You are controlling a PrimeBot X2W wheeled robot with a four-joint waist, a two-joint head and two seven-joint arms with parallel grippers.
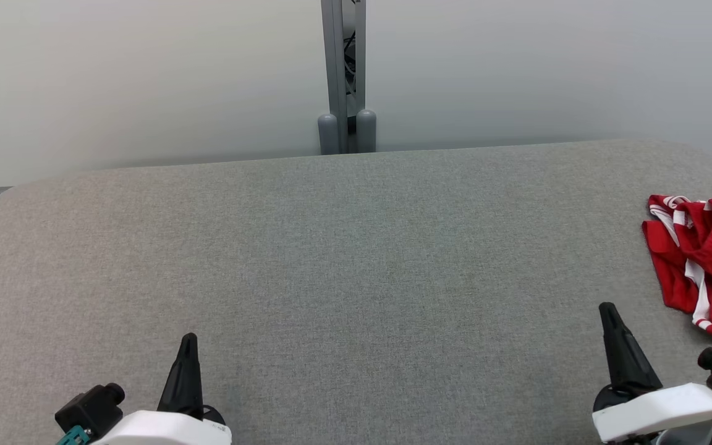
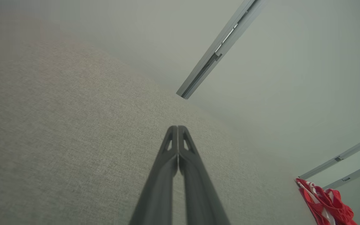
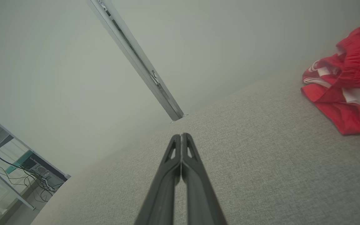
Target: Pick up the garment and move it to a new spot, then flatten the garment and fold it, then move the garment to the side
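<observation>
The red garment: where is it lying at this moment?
In the head view the red garment lies crumpled at the right edge of the grey table, ahead and right of the right gripper, whose fingers do not touch it.

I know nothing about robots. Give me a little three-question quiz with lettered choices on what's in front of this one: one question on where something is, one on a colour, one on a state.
1. Seen from the robot's head, where does the garment lie on the grey table?
A. at the right end
B. in the middle
C. at the near left corner

2. What colours is the garment?
A. blue and yellow
B. red with white stripes
C. all black

3. How do the left jaws and right jaws stand?
A. both wide open
B. both shut on the garment
C. both shut, holding nothing

Answers:
1 A, it lies crumpled by the table's right end.
2 B, red cloth with white bands shows in all three views.
3 C, each wrist view shows them pressed together over bare table.
</observation>
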